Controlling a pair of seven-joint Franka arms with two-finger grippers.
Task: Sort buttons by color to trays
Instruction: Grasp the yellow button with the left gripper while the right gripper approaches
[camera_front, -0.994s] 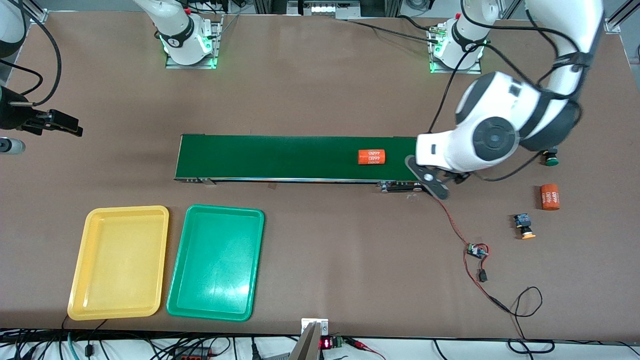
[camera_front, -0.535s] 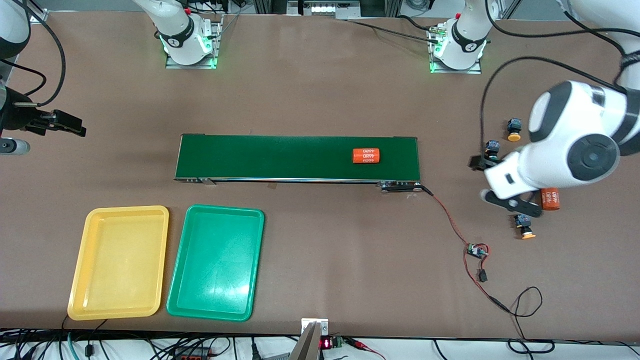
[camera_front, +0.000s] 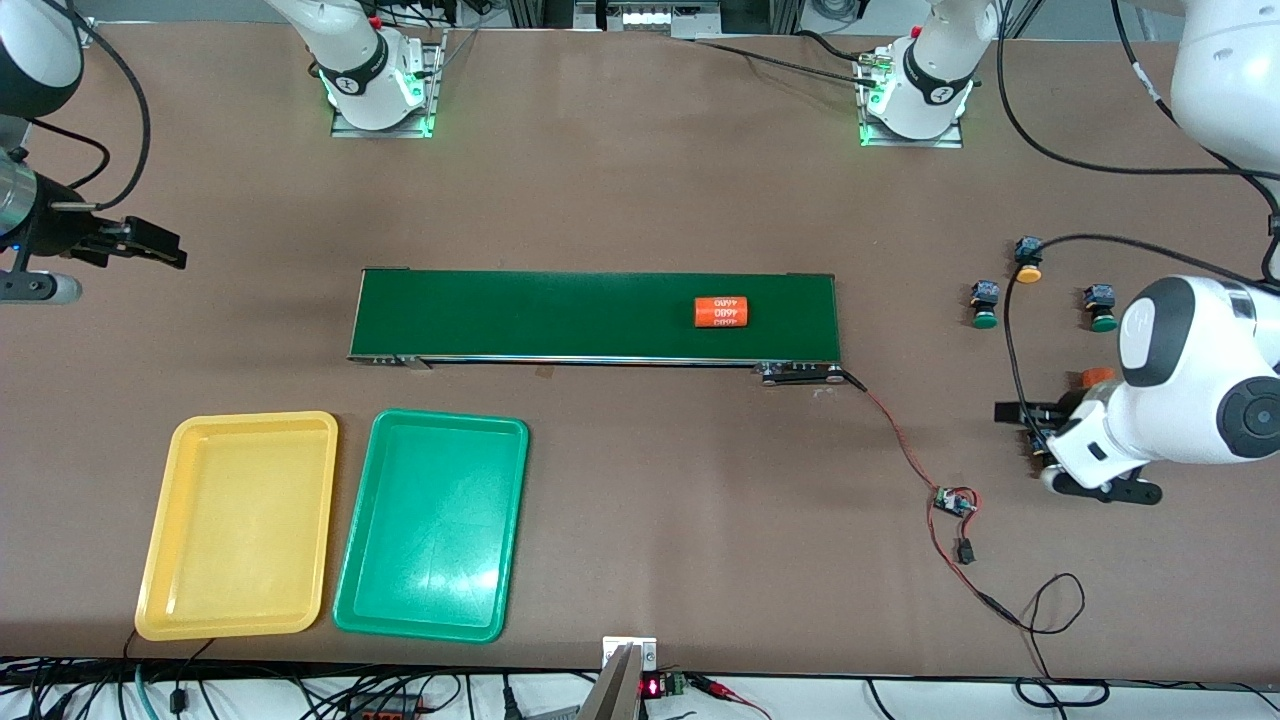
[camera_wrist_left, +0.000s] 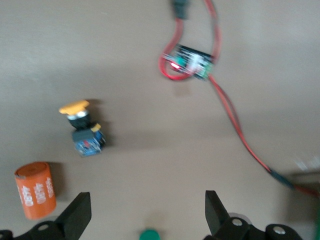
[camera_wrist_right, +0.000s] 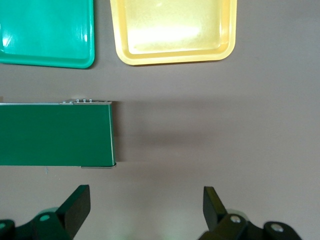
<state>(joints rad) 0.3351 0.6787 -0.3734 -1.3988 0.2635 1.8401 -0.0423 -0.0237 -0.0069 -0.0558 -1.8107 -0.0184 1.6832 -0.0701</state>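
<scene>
Three buttons stand on the table at the left arm's end: a yellow-capped one (camera_front: 1027, 258) and two green-capped ones (camera_front: 984, 305) (camera_front: 1101, 307). The other yellow button (camera_wrist_left: 82, 129) lies on its side; in the front view my left hand hides it. My left gripper (camera_front: 1018, 428) (camera_wrist_left: 148, 212) is open and empty, well above the table beside this button. A green cap (camera_wrist_left: 150, 235) shows between its fingers. The yellow tray (camera_front: 240, 525) (camera_wrist_right: 175, 30) and green tray (camera_front: 432, 522) (camera_wrist_right: 47, 30) lie empty side by side. My right gripper (camera_front: 150, 250) (camera_wrist_right: 146, 205) waits open over bare table.
The dark-green conveyor belt (camera_front: 560, 315) (camera_wrist_right: 55, 134) carries an orange "4680" cylinder (camera_front: 722, 312). Another orange cylinder (camera_front: 1097, 376) (camera_wrist_left: 35, 190) lies by my left hand. A small circuit board (camera_front: 955, 502) (camera_wrist_left: 192, 62) with red and black wires lies near the belt's end.
My left arm swung from the belt's end toward the left arm's end of the table, over the lying yellow button. The cylinder on the belt moved toward the right arm's end.
</scene>
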